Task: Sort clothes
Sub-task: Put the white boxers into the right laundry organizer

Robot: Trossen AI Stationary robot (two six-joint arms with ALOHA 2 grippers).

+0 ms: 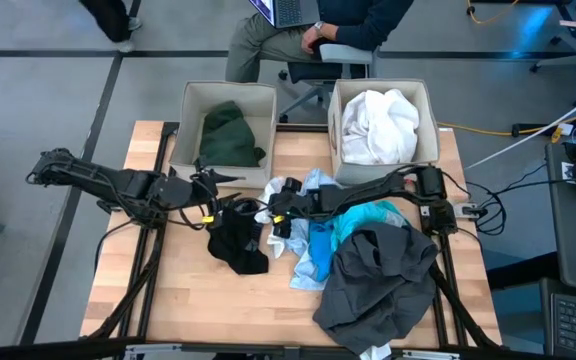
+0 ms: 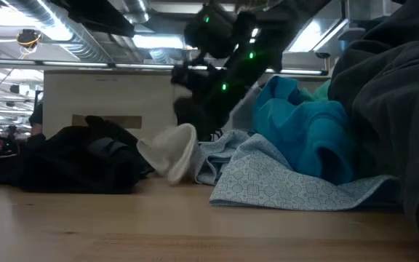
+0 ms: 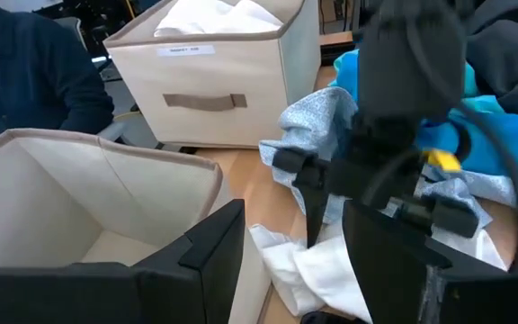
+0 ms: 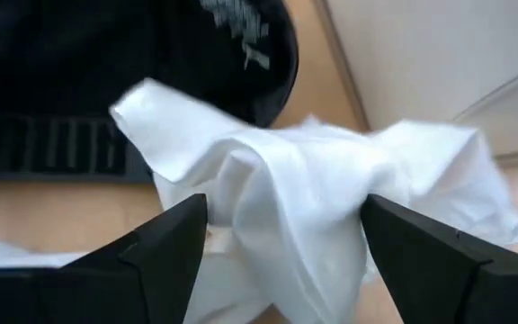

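Note:
A small white garment (image 1: 266, 214) lies bunched on the table between a black garment (image 1: 236, 238) and a pale blue one (image 1: 308, 255). My right gripper (image 1: 274, 208) is low over it and open, with a finger on each side of the white bunch (image 4: 286, 202). My left gripper (image 1: 211, 196) is open and empty, above the black garment's far edge near the left bin. A turquoise garment (image 1: 368, 220) and a large dark grey one (image 1: 378, 285) lie to the right. A dark green garment (image 1: 230, 135) lies in the left bin and a large white one (image 1: 378, 125) in the right bin. My right gripper comes down over the white garment's raised folds (image 4: 268, 193) with its open fingers (image 4: 165, 247) on either side. I cannot tell whether the fingers touch the cloth. The garment lies on the table.
Two beige fabric bins (image 1: 193, 100) (image 1: 423, 95) stand at the table's far edge. A seated person (image 1: 328, 30) is behind them. Bare wood (image 1: 188, 300) shows at the near left. The two grippers are close together at mid-table.

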